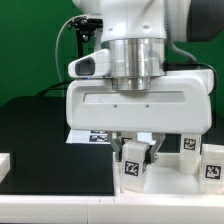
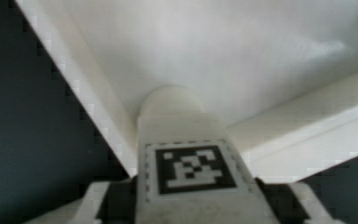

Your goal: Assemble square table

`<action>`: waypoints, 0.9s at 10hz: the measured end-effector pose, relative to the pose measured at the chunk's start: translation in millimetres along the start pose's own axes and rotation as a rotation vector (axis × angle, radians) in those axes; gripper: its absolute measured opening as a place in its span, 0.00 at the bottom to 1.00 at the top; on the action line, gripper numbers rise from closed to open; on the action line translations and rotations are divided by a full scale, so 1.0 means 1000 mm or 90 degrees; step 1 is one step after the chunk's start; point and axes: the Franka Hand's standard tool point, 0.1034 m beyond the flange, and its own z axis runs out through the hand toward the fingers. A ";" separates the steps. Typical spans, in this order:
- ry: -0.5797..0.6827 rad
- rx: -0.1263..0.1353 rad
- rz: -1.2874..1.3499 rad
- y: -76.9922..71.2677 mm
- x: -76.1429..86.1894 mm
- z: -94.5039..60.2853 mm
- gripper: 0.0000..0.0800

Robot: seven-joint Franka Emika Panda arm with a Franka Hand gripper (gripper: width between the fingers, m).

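At the exterior view's left, a white piece (image 1: 8,166) is cut off by the frame edge on the black table (image 1: 40,140), too little showing to identify. Behind the arm, the marker board (image 1: 95,135) peeks out, mostly hidden by the wrist. At centre, the gripper (image 1: 134,160) pinches a tagged white leg (image 1: 132,172) between its fingers (image 1: 152,153), which sit against the leg's sides. In the wrist view the same leg (image 2: 190,150) rises between the pads, over the tabletop (image 2: 229,50), whose raised rim and floor blur together. To the right, more legs (image 1: 212,163) stand near, the last one cropped by the edge.
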 end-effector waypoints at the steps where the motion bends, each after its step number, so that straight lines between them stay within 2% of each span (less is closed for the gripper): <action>1: 0.000 0.000 0.030 0.000 0.000 0.000 0.36; 4: -0.001 -0.004 0.396 0.000 0.000 0.002 0.36; 6: -0.029 -0.004 0.639 -0.002 0.003 0.004 0.36; 7: -0.032 0.004 0.721 -0.001 0.003 0.004 0.36; 9: -0.032 0.003 0.721 -0.001 0.003 0.004 0.36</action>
